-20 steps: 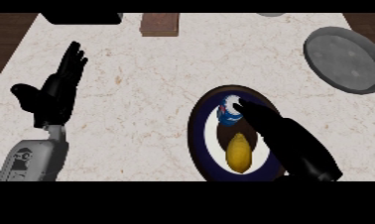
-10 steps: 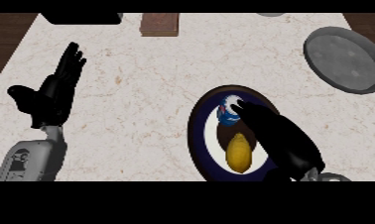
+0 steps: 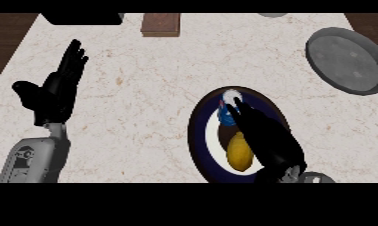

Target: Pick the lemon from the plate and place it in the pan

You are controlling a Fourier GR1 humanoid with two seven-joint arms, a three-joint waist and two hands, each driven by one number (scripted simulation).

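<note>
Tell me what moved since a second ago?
The black right hand slid slightly left over the dark blue round plate, nearer the yellow lemon, without grabbing it. Lemon, plate, grey round pan and resting black left hand stayed put.

This looks like a kitchen. A pale, marble-veined counter (image 3: 162, 85) fills the space, with dark wood (image 3: 11, 35) showing past its ends. A round grey pan (image 3: 344, 60) sits near the right edge, and a dark-rimmed plate (image 3: 198, 140) carries a lemon (image 3: 238, 154). At the far edge, a small brown wooden block (image 3: 161, 23) lies near a black slab (image 3: 81, 18) I cannot identify.
</note>
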